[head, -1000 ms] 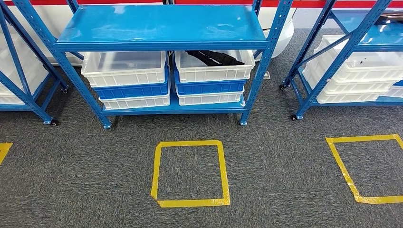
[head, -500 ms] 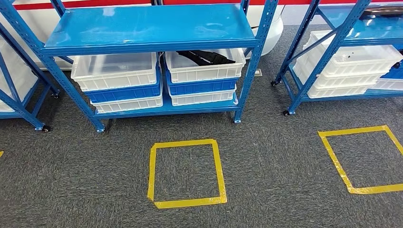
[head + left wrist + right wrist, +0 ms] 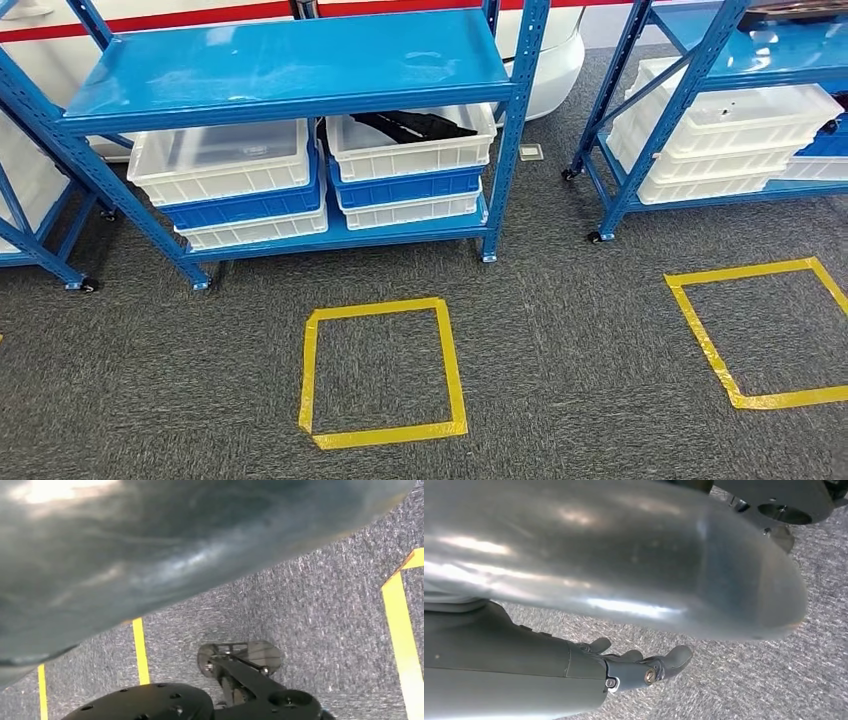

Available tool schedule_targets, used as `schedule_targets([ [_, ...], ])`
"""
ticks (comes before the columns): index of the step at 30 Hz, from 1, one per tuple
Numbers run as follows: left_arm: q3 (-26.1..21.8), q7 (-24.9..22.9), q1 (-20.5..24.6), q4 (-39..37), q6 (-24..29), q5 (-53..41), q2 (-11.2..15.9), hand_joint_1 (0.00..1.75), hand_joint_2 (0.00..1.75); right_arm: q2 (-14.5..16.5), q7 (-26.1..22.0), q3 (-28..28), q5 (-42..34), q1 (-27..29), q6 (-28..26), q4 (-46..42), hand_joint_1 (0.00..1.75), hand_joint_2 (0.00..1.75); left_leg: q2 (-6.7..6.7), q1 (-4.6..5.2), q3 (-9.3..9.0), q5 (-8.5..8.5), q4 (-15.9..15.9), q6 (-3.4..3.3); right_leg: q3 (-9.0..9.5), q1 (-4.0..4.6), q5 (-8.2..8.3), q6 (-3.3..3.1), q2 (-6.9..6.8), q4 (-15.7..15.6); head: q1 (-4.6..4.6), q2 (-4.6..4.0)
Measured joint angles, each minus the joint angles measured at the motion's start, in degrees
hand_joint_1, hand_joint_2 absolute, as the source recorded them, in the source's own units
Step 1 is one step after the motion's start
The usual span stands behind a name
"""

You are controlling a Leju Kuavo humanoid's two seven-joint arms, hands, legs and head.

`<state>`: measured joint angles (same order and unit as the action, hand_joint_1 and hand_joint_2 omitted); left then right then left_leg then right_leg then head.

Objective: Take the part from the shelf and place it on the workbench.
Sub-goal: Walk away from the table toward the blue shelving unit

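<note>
A long black part lies in the upper white bin on the right side of the lower level of the blue shelf, straight ahead in the head view. That bin sits on a blue bin and another white one. My right hand hangs over the grey carpet in the right wrist view, fingers stretched out and apart, nothing in it. It is far from the shelf.
A second stack of bins, its top one empty, stands left of the part's bin. Another blue shelf with white bins stands at the right. Yellow tape squares mark the carpet before the shelves.
The whole picture has shifted, so the camera has moved: shelf and tape squares now sit a little further left. The part and the bins keep their places on the shelf.
</note>
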<state>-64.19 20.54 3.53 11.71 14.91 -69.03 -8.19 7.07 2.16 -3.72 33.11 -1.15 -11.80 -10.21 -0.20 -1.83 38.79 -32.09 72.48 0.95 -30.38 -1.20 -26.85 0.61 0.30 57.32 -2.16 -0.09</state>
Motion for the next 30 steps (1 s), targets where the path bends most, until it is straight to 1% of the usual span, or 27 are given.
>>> schedule_targets([
  [1,0.0,0.0,0.0,0.0,0.0,0.0,0.0,0.00,0.00,0.0,0.0,0.0,0.0,0.0,0.0,0.0,0.00,0.00,0.00,0.08,-1.49,2.63,-3.9,-0.38,0.39,0.06,-0.25,-0.01,0.15,0.0,-0.01,0.00],
  [2,0.0,0.0,0.0,0.0,0.0,0.0,0.0,0.00,0.00,0.0,0.0,0.0,0.0,0.0,0.0,0.0,0.00,0.00,-0.01,0.26,-3.10,4.56,-7.8,-0.68,0.70,0.25,-0.55,0.12,0.28,0.0,-0.03,0.00],
  [3,0.0,0.0,0.0,0.0,0.0,0.0,0.0,0.00,0.00,0.1,0.0,0.0,0.1,0.0,0.0,0.0,0.00,0.00,0.01,0.42,-4.42,5.80,-10.9,-0.85,0.85,0.42,-0.84,0.37,0.36,0.1,-0.04,0.00],
  [4,0.0,0.0,0.0,0.0,0.0,0.0,0.0,0.00,0.00,0.1,-0.1,0.0,0.1,0.0,-0.1,0.0,0.00,0.00,0.01,0.62,-5.10,6.20,-12.7,-0.93,0.77,0.53,-1.04,0.63,0.39,0.1,-0.03,0.00],
  [6,0.0,0.0,0.1,0.0,0.0,0.0,0.0,0.00,0.00,0.1,-0.1,0.0,0.1,0.0,-0.2,0.0,0.00,0.00,-0.01,0.95,-5.24,5.88,-13.5,-0.98,0.54,0.52,-1.25,1.18,0.37,-0.1,-0.01,0.00],
  [7,0.0,0.0,0.1,0.0,0.0,0.0,-0.1,0.00,0.00,0.1,-0.2,0.0,0.1,0.0,-0.2,0.0,0.00,0.00,-0.04,0.93,-5.30,5.95,-13.7,-1.19,0.46,0.40,-1.40,1.45,0.30,0.0,0.00,0.00],
  [8,0.0,0.0,0.1,0.0,0.0,0.0,-0.1,0.00,0.00,0.1,-0.2,0.0,0.1,0.0,-0.3,0.0,0.00,0.00,-0.04,0.88,-5.45,5.98,-13.9,-1.51,0.18,0.37,-1.88,1.64,0.23,0.7,0.03,0.00],
  [9,0.0,0.0,0.0,0.0,0.0,0.0,-0.1,0.00,0.00,0.1,-0.3,0.0,0.1,0.0,-0.3,0.0,0.00,0.00,-0.02,0.79,-5.61,6.03,-14.2,-1.83,-0.63,0.37,-2.80,1.65,0.16,2.4,0.12,0.00],
  [10,0.0,0.1,0.1,0.0,0.0,0.0,-0.1,0.00,0.00,0.1,-0.3,0.0,0.1,-0.1,-0.3,0.0,0.00,0.00,0.01,0.72,-5.74,6.04,-14.3,-2.11,-2.23,0.37,-4.21,1.50,0.10,5.5,0.21,0.00],
  [11,0.0,0.1,0.1,0.0,0.0,0.0,-0.1,0.00,0.00,0.1,-0.3,0.0,0.1,-0.1,-0.3,0.0,0.00,0.00,0.02,0.81,-5.77,5.94,-14.3,-2.33,-4.48,0.41,-5.84,1.29,0.09,9.6,0.32,0.00],
  [12,0.0,0.1,0.1,0.0,-0.1,0.0,-0.1,0.00,0.00,0.1,-0.3,0.0,0.1,0.0,-0.3,0.0,0.00,0.00,0.01,0.88,-5.80,5.85,-14.3,-2.45,-6.82,0.40,-7.16,1.22,0.09,13.7,0.38,0.00],
  [13,0.0,0.1,0.2,0.0,-0.1,0.0,-0.1,0.00,0.00,0.1,-0.3,0.0,0.1,0.0,-0.3,0.0,0.00,0.00,-0.02,0.92,-5.87,5.74,-14.3,-2.53,-8.67,0.39,-7.78,1.40,0.09,16.5,0.39,0.00],
  [14,0.0,0.1,0.2,0.0,-0.1,0.0,-0.1,0.00,0.00,0.0,-0.3,0.0,0.1,0.1,-0.3,0.0,0.00,0.00,-0.07,0.94,-6.01,5.62,-14.3,-2.55,-9.42,0.36,-7.30,1.85,0.09,17.1,0.43,0.00],
  [15,0.0,0.1,0.2,0.0,-0.1,0.0,-0.1,0.00,0.00,0.0,-0.3,0.0,0.2,0.1,-0.4,0.0,0.00,0.00,-0.14,0.91,-6.21,5.48,-14.3,-2.49,-8.94,0.30,-5.83,2.47,0.07,15.1,0.46,0.01],
  [16,0.0,0.1,0.2,0.0,-0.1,0.0,-0.2,0.00,0.00,0.0,-0.4,0.0,0.2,0.1,-0.4,0.0,0.00,0.00,-0.21,0.88,-6.45,5.31,-14.3,-2.35,-7.46,0.21,-3.77,3.10,0.00,11.1,0.50,0.01],
  [17,0.0,0.1,0.2,0.0,-0.1,0.0,-0.2,0.00,0.00,0.0,-0.4,0.0,0.3,0.1,-0.4,0.0,0.00,0.00,-0.27,0.96,-6.67,5.10,-14.3,-2.12,-5.71,0.17,-1.76,3.51,-0.14,6.7,0.61,0.01],
  [18,0.0,0.1,0.2,0.0,-0.1,0.0,-0.2,0.00,0.00,0.0,-0.5,0.0,0.3,0.0,-0.5,0.0,0.00,0.00,-0.32,1.11,-6.83,4.84,-14.2,-1.82,-4.16,0.16,-0.21,3.48,-0.21,3.3,0.67,0.01],
  [19,0.0,0.1,0.2,0.0,-0.1,0.0,-0.2,0.00,0.00,0.0,-0.7,0.0,0.3,0.0,-0.6,0.0,0.00,0.00,-0.33,1.28,-6.93,4.61,-14.2,-1.54,-3.21,0.20,0.67,3.14,-0.27,1.3,0.68,0.00],
  [21,-0.1,0.2,0.2,0.0,0.0,0.1,-0.2,0.00,0.00,0.0,-0.9,0.0,0.5,0.0,-1.2,0.0,0.00,0.00,-0.33,1.41,-7.10,4.35,-14.2,-1.05,-2.75,0.42,1.08,2.07,-0.22,0.7,0.67,0.00],
  [23,-0.1,0.2,0.2,0.1,0.1,0.2,-0.2,0.00,0.00,0.1,-0.9,0.0,1.1,0.1,-2.6,0.0,0.00,0.00,-0.25,1.15,-7.11,3.86,-13.7,-0.55,-2.55,0.11,1.14,1.23,-0.20,0.5,0.62,0.00],
  [24,-0.2,0.2,0.2,0.1,0.1,0.2,-0.2,0.00,0.00,0.1,-0.9,0.0,1.5,0.1,-3.4,0.0,0.00,0.00,-0.18,1.05,-6.59,2.94,-12.3,-0.29,-2.36,-0.09,1.13,0.79,-0.22,0.4,0.53,0.00],
  [25,-0.2,0.2,0.2,0.1,0.1,0.3,-0.2,0.00,0.00,0.1,-0.9,0.1,2.0,0.1,-4.1,0.0,0.00,0.00,-0.13,0.99,-5.49,1.48,-9.7,-0.09,-2.14,-0.28,1.08,0.38,-0.24,0.3,0.44,0.00],
  [27,-0.3,0.2,0.2,0.1,0.2,0.4,-0.2,0.00,0.00,0.2,-0.9,0.2,2.6,0.1,-5.0,0.0,0.00,0.00,-0.07,0.98,-1.75,-2.00,-2.0,0.18,-1.81,-0.15,0.82,-0.21,-0.29,0.4,0.34,0.00],
  [28,-0.3,0.2,0.2,0.1,0.2,0.4,-0.2,0.00,0.00,0.2,-0.9,0.3,2.8,0.1,-5.1,0.0,0.00,0.00,-0.06,0.96,-0.02,-2.88,1.0,0.28,-1.65,-0.10,0.70,-0.34,-0.28,0.4,0.37,0.00],
  [29,-0.3,0.2,0.1,0.1,0.2,0.5,-0.2,0.00,0.00,0.2,-0.9,0.3,2.9,0.1,-5.3,0.0,0.00,0.00,-0.05,0.91,0.95,-2.68,2.3,0.34,-1.48,-0.08,0.58,-0.40,-0.22,0.4,0.35,0.01],
  [30,-0.4,0.2,0.1,0.1,0.2,0.5,-0.2,0.00,0.00,0.3,-1.0,0.4,3.0,0.2,-5.5,0.0,0.00,0.00,-0.04,0.83,0.79,-1.29,1.3,0.34,-1.24,-0.10,0.43,-0.37,-0.11,0.4,0.34,0.01],
])
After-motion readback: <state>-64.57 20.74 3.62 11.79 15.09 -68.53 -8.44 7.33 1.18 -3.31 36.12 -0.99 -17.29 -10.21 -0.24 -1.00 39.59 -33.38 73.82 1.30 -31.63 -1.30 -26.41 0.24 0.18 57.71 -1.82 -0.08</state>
